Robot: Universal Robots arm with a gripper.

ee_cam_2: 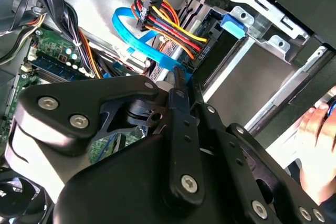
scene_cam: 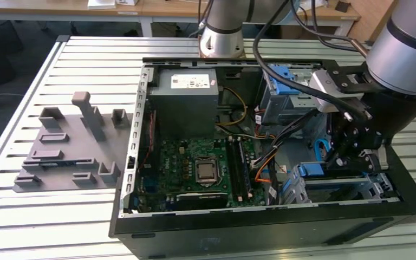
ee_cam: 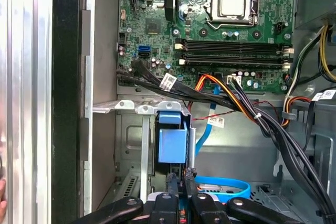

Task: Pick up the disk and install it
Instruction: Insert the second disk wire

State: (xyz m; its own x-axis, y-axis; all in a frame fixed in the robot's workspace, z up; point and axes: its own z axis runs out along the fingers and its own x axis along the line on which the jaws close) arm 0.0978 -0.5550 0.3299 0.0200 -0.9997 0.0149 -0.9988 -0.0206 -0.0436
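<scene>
First wrist view gives us the gripper (ee_cam: 181,181) closest to the lens. Its jaws are drawn together to a narrow slit, and we cannot tell whether anything is pinched between them. Just ahead of the jaws stands a blue latch (ee_cam: 172,141) on the silver cage (ee_cam: 131,145), with a flat blue cable (ee_cam: 223,185) looping right beside them. Beyond the jaws a bundle of black and orange cables (ee_cam: 231,95) crosses in front of the green motherboard (ee_cam: 157,19).

From the exterior view we see the gripper (scene_cam: 343,160) lowered into the open computer case (scene_cam: 266,222). At the jaws, a narrow black part with a blue latch lies in the cage. We take this for the disk (scene_cam: 337,184), though we cannot be sure. The case rests on a slatted tabletop (scene_cam: 41,216).

Off to one side of the jaws, past the case wall, the second wrist view catches a person's hand (ee_cam_2: 316,129).
</scene>
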